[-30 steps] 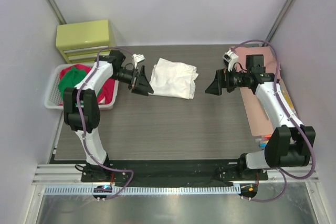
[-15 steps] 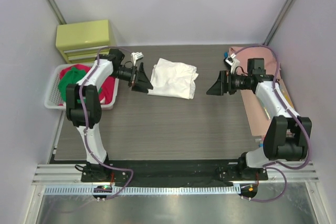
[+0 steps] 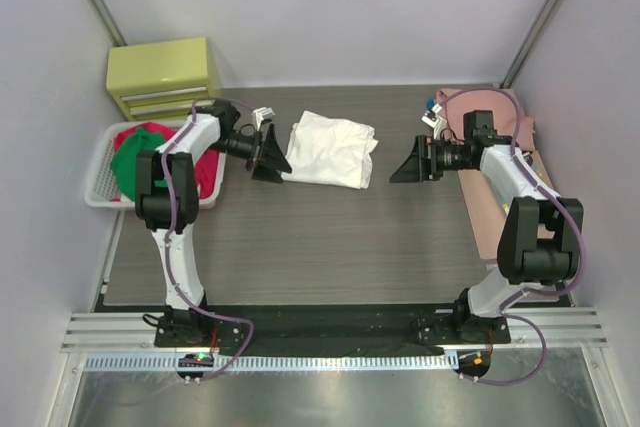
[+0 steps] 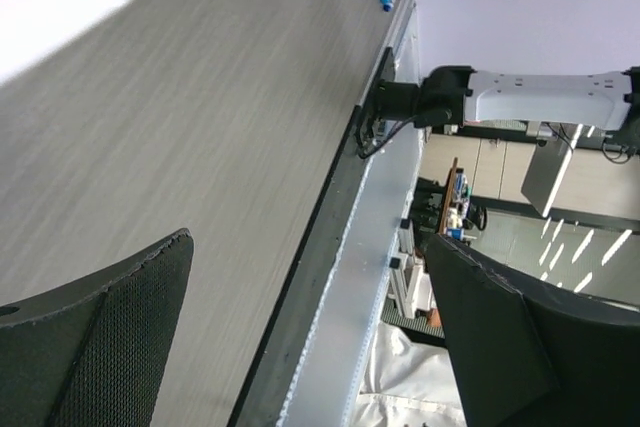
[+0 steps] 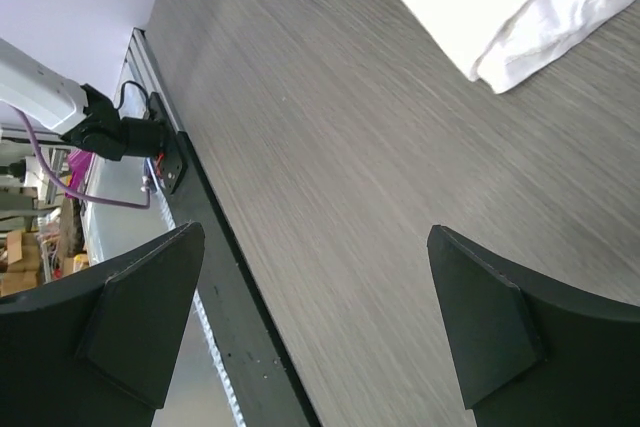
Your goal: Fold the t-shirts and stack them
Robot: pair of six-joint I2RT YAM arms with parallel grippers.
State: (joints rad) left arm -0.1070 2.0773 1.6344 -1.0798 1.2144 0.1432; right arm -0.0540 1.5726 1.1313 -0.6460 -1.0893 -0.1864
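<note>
Over the last second both arms have pulled their elbows in and stand more upright, while the grippers have barely shifted. The left gripper [image 3: 272, 158] hangs with jaws spread wide and empty at the left edge of the white t-shirt [image 3: 332, 150], which lies loosely folded at the far middle of the grey wood-grain table [image 3: 320, 242]. The right gripper [image 3: 406, 163], equally spread and empty, hangs apart from the shirt's right side. A white slotted basket [image 3: 98, 190] at the table's left edge holds a green t-shirt [image 3: 135, 159] and a red t-shirt [image 3: 207, 173]. A salmon-pink cloth [image 3: 522, 119] lies in the far right corner. A yellow-green drawer unit [image 3: 162, 75] stands behind the basket, and pale lilac walls [image 3: 350, 7] enclose the table.
</note>
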